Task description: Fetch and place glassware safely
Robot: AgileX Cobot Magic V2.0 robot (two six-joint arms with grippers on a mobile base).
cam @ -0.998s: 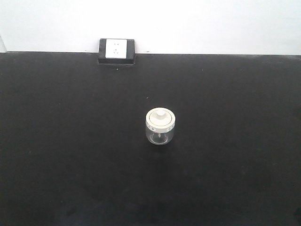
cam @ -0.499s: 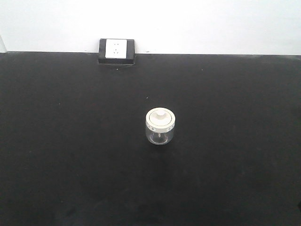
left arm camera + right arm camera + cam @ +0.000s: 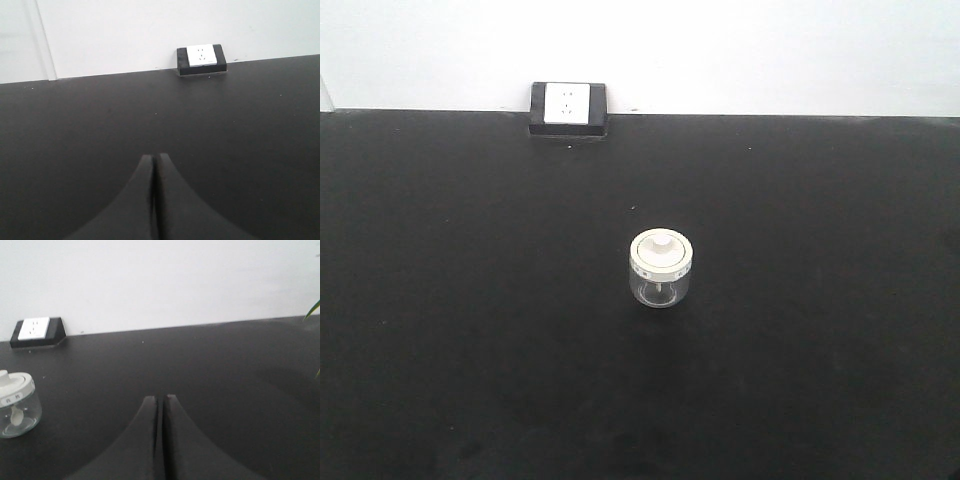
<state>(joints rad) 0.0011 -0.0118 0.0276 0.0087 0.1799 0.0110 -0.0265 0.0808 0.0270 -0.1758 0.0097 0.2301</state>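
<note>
Only our right arm has shifted since a second ago: our left pincer (image 3: 154,200) and right pincer (image 3: 161,440) stay closed, empty; the lidded glass jar (image 3: 661,268) waits mid-frame, untouched.

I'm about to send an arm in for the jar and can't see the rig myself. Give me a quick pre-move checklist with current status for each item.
1. Glass jar upright on the black table: ok.
2. Lid seated on the jar, knob on top: ok.
3. Space around the jar free of other objects; the socket box sits far off at the table's back edge: ok.
4. Right gripper open for a grasp: not ok, jaws are closed.
5. Left gripper open: not ok, jaws are closed.
6. Jar in a wrist view: ok for the right wrist, at its left edge; not ok for the left wrist.
</note>
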